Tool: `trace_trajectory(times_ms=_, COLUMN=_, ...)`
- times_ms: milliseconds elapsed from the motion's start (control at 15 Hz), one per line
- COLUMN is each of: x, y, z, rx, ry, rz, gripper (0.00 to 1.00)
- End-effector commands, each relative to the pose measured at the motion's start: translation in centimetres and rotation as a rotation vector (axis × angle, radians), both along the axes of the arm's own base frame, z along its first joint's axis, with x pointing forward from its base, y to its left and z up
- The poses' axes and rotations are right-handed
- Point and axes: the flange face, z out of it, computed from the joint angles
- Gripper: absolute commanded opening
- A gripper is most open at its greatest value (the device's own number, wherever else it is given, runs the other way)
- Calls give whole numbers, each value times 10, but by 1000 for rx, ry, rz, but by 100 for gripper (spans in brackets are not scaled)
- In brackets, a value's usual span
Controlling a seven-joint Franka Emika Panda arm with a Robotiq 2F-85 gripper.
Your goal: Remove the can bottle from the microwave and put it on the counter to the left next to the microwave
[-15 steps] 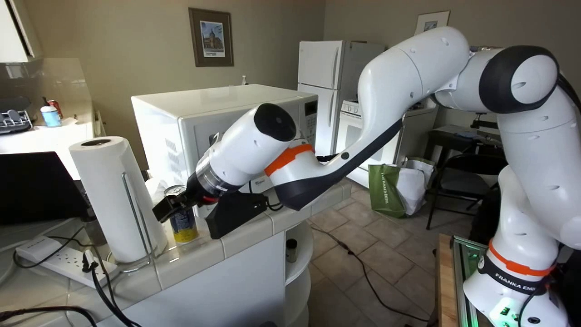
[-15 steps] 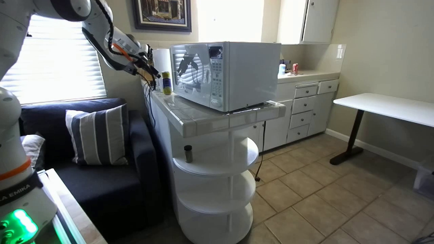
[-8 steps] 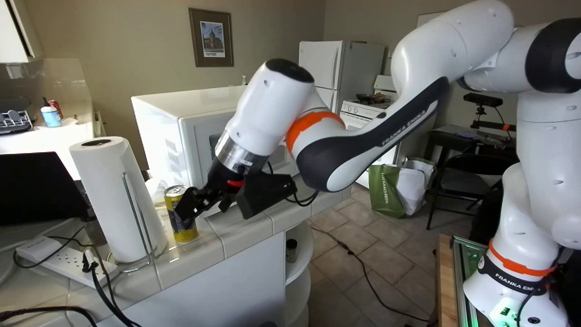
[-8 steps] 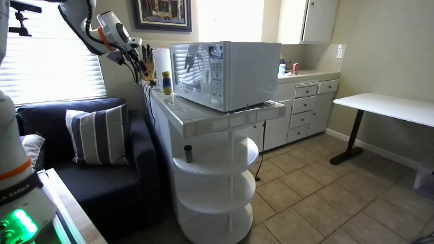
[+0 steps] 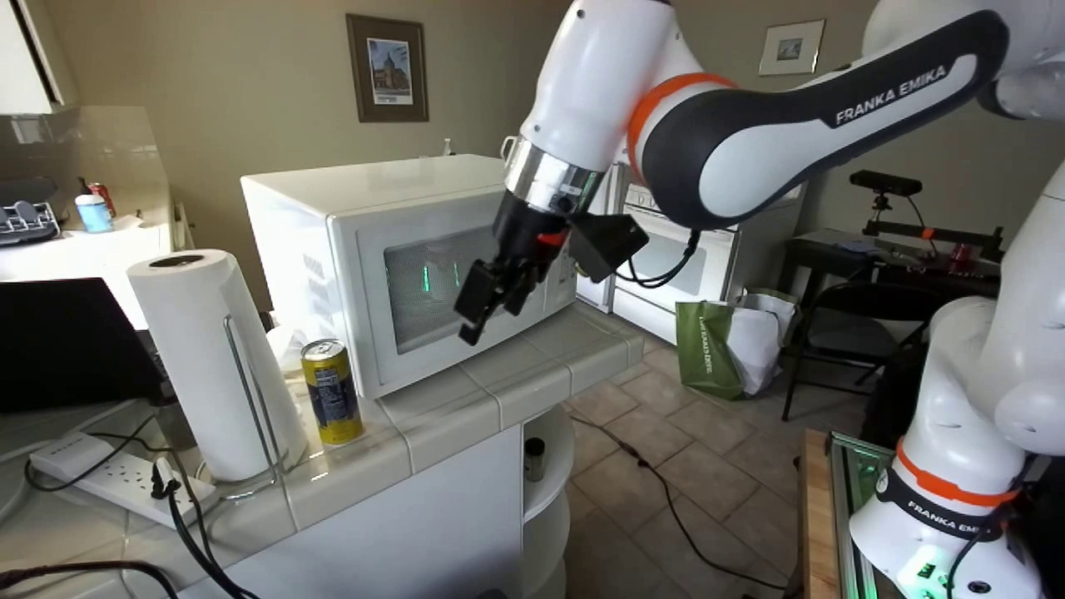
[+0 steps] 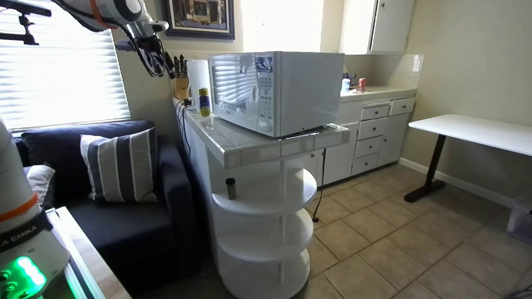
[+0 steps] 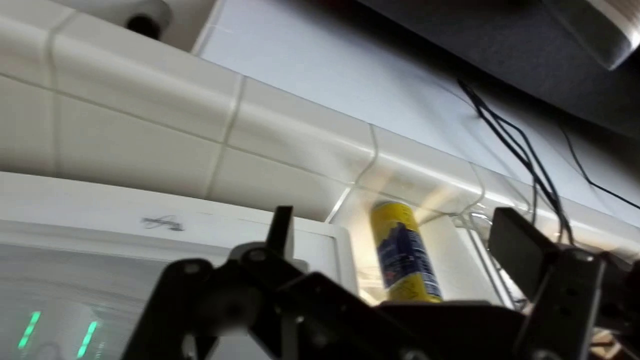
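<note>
The can bottle (image 5: 331, 398) stands beside the microwave (image 5: 408, 274); a stray touch could undo it

The fingers (image 7: 522, 251) are parted wide and hold nothing. Closest behind them, a cable loop (image 5: 692, 246) bulges out; if the arm (image 5: 832, 125) swings low, that loop could catch on a corner and jerk things along.

Ahead of the fingers, and apart from them in an exterior view, is the microwave's shut door (image 6: 235, 89). A forward drift would probably bump it. The control panel (image 6: 266, 93) lies on the side away from the can bottle, so the hinge is likely on the nearer side; opening the door could sweep the can bottle over.

Below the fingers runs the surface (image 5: 453, 391), glossy tile with a rounded edge. Farther off, down past the fingers, the can bottle is upright on it, near that edge. Tall and slim, it should tip easily if brushed, and might then roll off. The placing looks done, so coming back to adjust it would bring mostly risk.

Farthest out, just past the can bottle, the paper towel roll (image 5: 212, 358) could topple into it if knocked.
</note>
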Motion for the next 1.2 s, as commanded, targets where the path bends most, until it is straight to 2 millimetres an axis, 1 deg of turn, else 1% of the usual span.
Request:
trace_trajectory(times_ms=0, x=-47, y=-69, z=28, rx=-113, ry=50, rz=-65, gripper=100)
trace_trajectory(times_ms=67, x=-58, y=-87, z=38, rx=-144, ry=70, rz=-88, gripper=100)
trace_trajectory(times_ms=267, x=-92, y=-144, z=62, rx=-194, ry=136, rz=-84, gripper=100)
trace_trajectory(times_ms=400, x=-112, y=-177, z=80, rx=-253, ry=145, rz=-76, gripper=100)
trace_trajectory(times_ms=600, x=-135, y=-219, z=108, rx=-318, ry=114, rz=-39, gripper=100)
trace_trajectory(times_ms=667, x=-139, y=-230, z=117, rx=-351, ry=81, rz=-10, gripper=100)
trace_trajectory(times_ms=733, x=-122, y=-213, z=113, rx=-301, ry=101, rz=-46, gripper=100)
trace_trajectory(times_ms=800, x=-126, y=-220, z=119, rx=-303, ry=89, rz=-48, gripper=100)
trace_trajectory(times_ms=867, x=-128, y=-220, z=121, rx=-302, ry=84, rz=-50, gripper=100)
trace_trajectory(times_ms=1133, x=-124, y=-214, z=116, rx=-309, ry=96, rz=-43, gripper=100)
